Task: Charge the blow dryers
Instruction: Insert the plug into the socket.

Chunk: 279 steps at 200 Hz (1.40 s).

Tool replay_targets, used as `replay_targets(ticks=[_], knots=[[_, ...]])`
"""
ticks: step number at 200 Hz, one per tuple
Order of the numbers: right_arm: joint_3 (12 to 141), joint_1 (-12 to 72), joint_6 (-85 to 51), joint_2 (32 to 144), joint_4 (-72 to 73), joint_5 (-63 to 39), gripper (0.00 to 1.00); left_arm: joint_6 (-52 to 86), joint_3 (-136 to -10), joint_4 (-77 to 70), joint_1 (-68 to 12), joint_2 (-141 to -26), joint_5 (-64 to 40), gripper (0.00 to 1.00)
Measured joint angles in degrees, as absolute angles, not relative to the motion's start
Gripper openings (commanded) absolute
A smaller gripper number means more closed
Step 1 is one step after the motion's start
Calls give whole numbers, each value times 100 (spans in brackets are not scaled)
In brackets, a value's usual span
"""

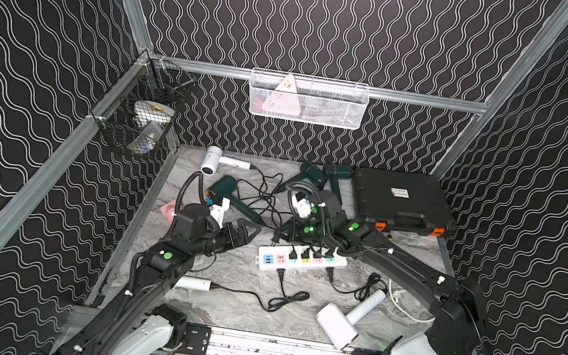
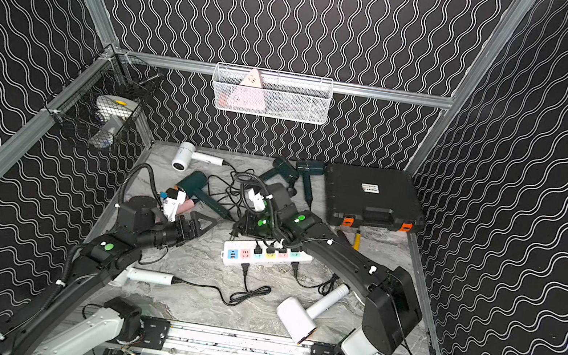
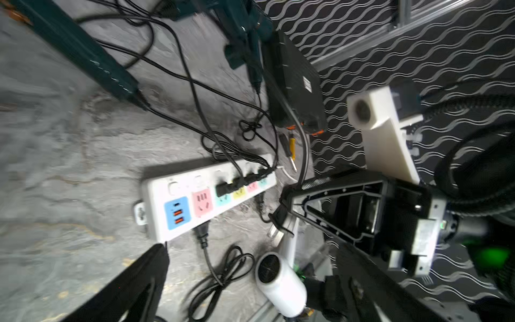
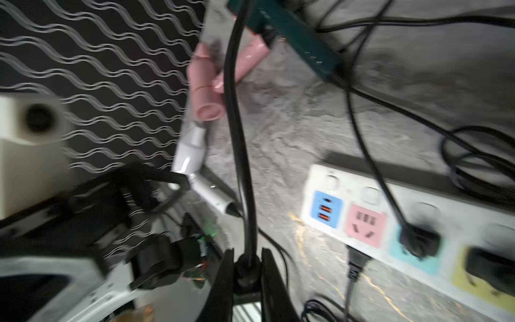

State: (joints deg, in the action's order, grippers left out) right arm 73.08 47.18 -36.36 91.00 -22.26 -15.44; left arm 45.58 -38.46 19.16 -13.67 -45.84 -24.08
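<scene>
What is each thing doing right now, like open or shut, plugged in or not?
left gripper: open, holding nothing.
right gripper: shut on a black plug, not yet in a socket.
power strip: plugs in four top sockets, pink socket free.
black case: closed, lying flat.
pink dryer: lying down, untouched.
</scene>
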Motion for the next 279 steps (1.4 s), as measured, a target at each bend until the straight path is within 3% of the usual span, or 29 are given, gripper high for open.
replay_targets(ticks=[43, 112, 213, 279], knots=[[7076, 5155, -3621, 9065, -2276, 224, 0, 4491, -3717, 2134, -1367, -4506, -1313, 99], [7004, 6250, -3732, 9428, -2112, 2447, 0, 4517, -2891, 775, -1367, -5013, -574, 99], [7011, 6735, -4156, 10569, -1806, 4097, 0, 4080, -2366, -292, -1367, -5520, -388, 99], [6731, 6702, -4139, 10759, -1227, 4403, 0, 4042, -2329, -344, -1367, -5349, -318, 99]])
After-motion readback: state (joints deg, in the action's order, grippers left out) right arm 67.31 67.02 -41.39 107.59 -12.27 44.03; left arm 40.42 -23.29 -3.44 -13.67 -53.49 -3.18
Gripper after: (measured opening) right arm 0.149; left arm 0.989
